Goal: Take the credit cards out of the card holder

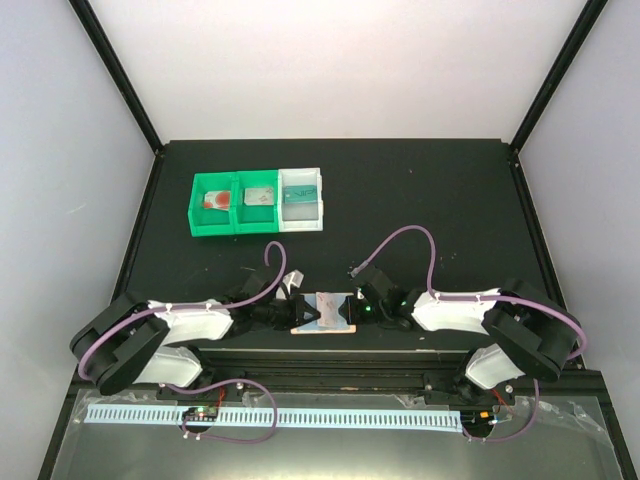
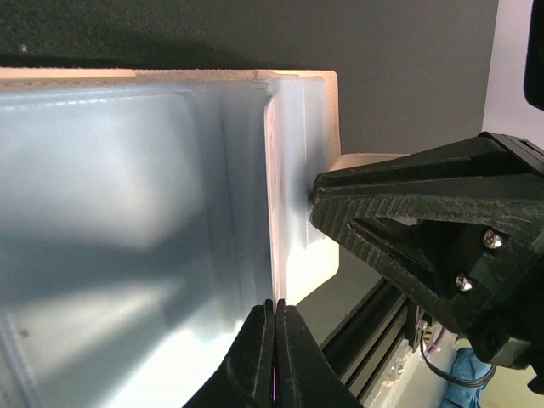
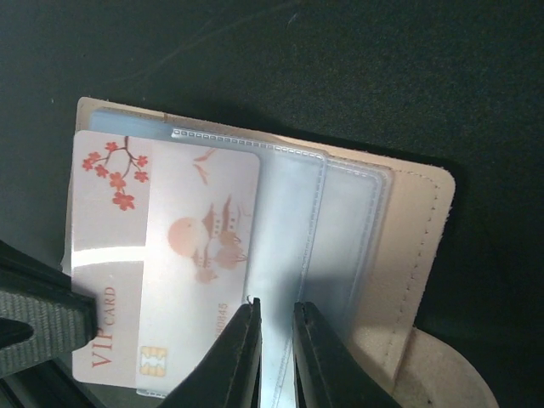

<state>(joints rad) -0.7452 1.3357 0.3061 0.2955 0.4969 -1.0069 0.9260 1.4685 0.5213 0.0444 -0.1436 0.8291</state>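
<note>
Mid near edge of the bench lay the open card holder, and we judged its credit card light, stiff, slick, best nipped at its exposed edge; left gripper pinched shut, right gripper barely parted, holds unclear.

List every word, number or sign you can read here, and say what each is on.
"VIP CARD": on the pink-and-white card sticking out of the holder.
Small digits on the same card, near its lower edge: too blurred to read for sure.
Print on the cards lying in the bins, top view: too small to read.
</note>
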